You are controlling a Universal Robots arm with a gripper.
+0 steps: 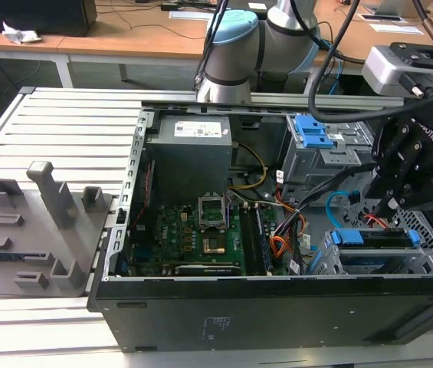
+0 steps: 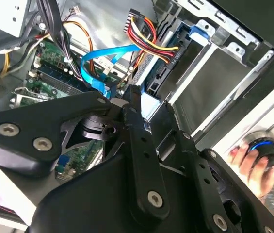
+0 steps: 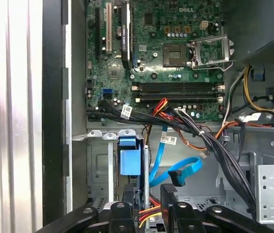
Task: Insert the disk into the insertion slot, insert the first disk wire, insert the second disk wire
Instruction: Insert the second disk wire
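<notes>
The disk (image 1: pixel 373 238), in its blue caddy, sits inside the light grey insertion slot (image 1: pixel 423 264) at the exterior view's right end of the open computer case. My gripper (image 1: pixel 388 211) hangs right over the disk's rear edge. Its fingers (image 3: pixel 168 194) stand on either side of the black connector of the first disk wire (image 2: pixel 149 34), a red, yellow and black bundle (image 3: pixel 149 213), which lies against the disk's edge. The second disk wire (image 1: pixel 337 201), thin and light blue, curves in a free loop (image 3: pixel 183 170) beside my gripper (image 2: pixel 149 99), its dark plug hanging loose.
A taller grey cage with a blue latch (image 1: pixel 312 134) stands behind the slot. The motherboard (image 1: pixel 201 238) and black cable bundles (image 3: pixel 214 145) fill the case's middle. A grey fixture (image 1: pixel 40 222) lies on the slatted table at the exterior view's left. A person's hand (image 2: pixel 253 155) holds a device outside the case.
</notes>
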